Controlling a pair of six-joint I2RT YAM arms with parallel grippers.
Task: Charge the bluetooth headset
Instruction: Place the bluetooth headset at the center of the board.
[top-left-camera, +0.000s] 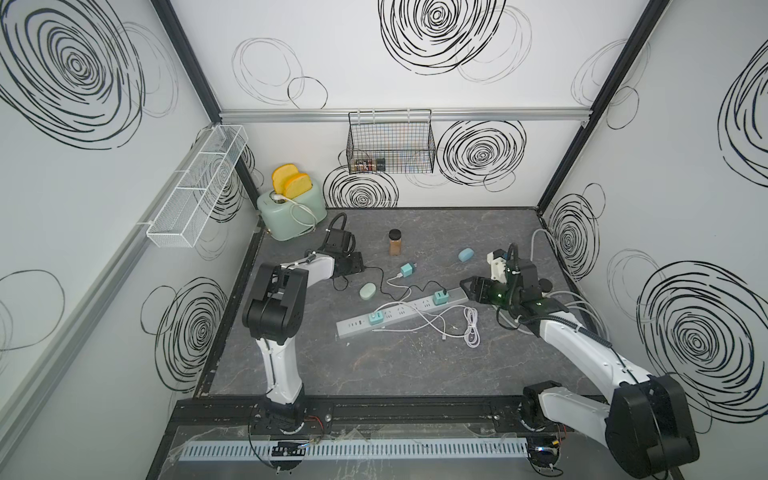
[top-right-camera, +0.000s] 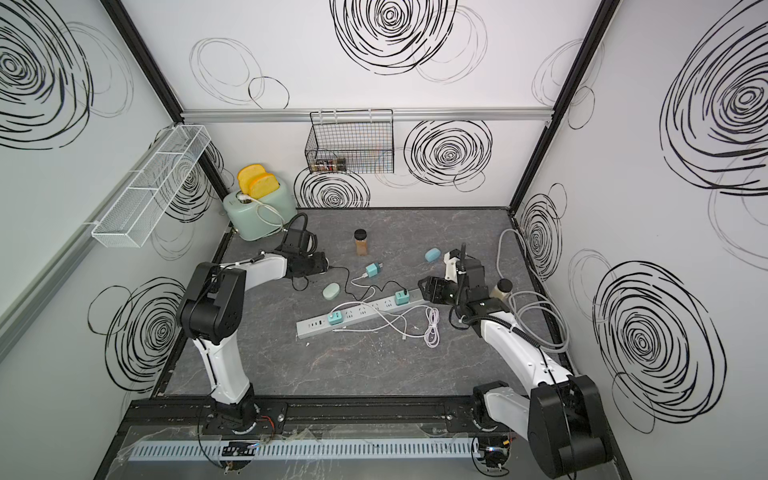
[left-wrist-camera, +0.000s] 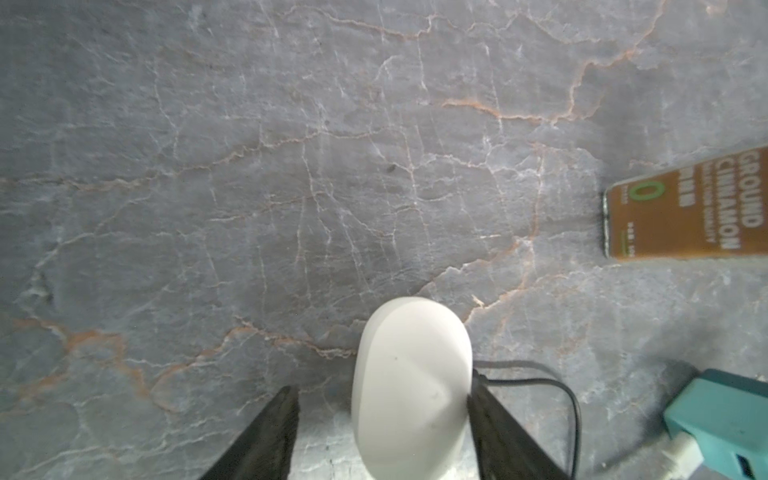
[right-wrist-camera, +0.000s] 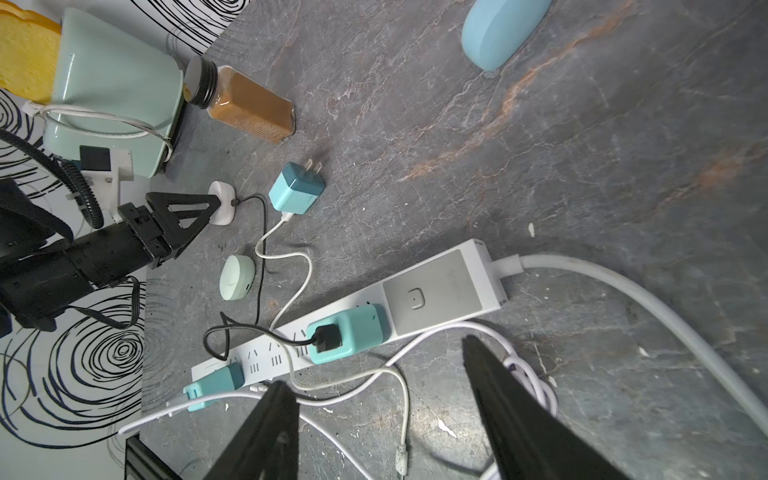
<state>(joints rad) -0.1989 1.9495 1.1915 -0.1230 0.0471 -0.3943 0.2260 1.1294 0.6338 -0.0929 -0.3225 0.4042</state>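
The bluetooth headset is a white oval case resting on the table between the fingers of my left gripper. That gripper is open: a clear gap shows on one side of the case, and the other finger sits right against it. In the right wrist view a black cable runs from the headset to a teal charger plugged into the power strip. In both top views the left gripper hides the case. My right gripper hangs open and empty over the strip's end.
A green case, a blue case, a loose teal charger and a cinnamon jar lie around the strip. White cables tangle in front of it. A toaster stands at the back left.
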